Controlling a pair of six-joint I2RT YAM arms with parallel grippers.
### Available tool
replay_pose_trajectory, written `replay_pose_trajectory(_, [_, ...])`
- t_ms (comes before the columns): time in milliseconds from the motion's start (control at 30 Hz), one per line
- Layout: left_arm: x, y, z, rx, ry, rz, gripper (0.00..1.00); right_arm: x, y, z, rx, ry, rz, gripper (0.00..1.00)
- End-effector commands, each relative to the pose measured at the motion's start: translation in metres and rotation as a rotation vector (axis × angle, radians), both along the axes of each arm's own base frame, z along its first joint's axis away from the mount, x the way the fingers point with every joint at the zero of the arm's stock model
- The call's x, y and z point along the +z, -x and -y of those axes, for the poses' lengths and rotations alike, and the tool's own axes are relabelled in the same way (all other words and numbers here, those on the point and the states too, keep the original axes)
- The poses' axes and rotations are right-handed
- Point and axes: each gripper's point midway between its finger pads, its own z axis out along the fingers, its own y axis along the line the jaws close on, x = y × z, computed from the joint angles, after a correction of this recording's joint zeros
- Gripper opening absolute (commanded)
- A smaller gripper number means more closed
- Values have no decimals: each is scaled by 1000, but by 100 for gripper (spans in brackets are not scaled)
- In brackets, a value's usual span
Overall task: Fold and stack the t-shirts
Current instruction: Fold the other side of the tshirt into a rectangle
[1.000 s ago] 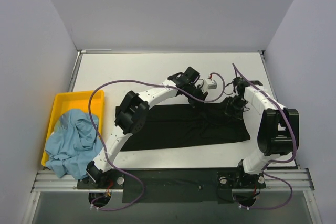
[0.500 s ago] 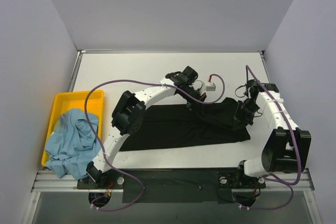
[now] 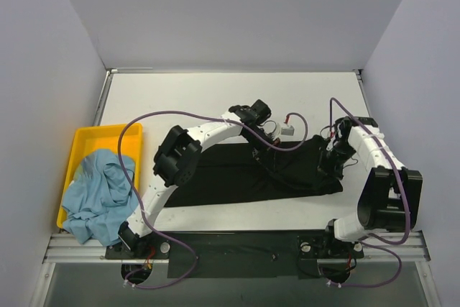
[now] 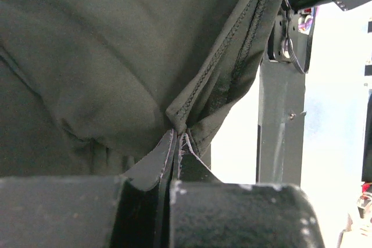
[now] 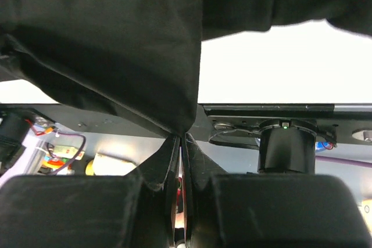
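Both jaws clenched on black cloth, far edge lifted.
Left gripper point(image 4: 176, 139) pinches a stitched hem; right gripper point(image 5: 181, 137) pinches a fold. The black t-shirt point(image 3: 230, 176) lies long axis left-to-right, its bulk leftward and nearward; the right arm holds its right end.

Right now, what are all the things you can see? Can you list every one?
black t-shirt: one, black, spread across the middle of the table, right end lifted
light blue t-shirt: one, light blue, crumpled in the tray, spilling over its near edge
yellow tray: one, yellow, left side of the table
table: one, white, under everything
arms: two, white and black, bases at the near edge
purple cables: two, purple, one along each arm
left pincer: one, black, shut on the black t-shirt's hem
right pincer: one, black, shut on the black t-shirt
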Motion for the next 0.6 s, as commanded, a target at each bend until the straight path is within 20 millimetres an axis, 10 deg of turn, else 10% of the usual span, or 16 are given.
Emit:
replay_pose_trajectory(0, [37,-33,14,108,84,75,0,10,-31,6,-21,-50,13,0])
replay_pose_trajectory(200, [37,-98,27,396,130,28,0,12,-88,19,-46,-59,67,0])
replay_pose_trajectory(567, [5,-116,33,485,63,-21,0,-11,-135,31,-57,-59,32,0])
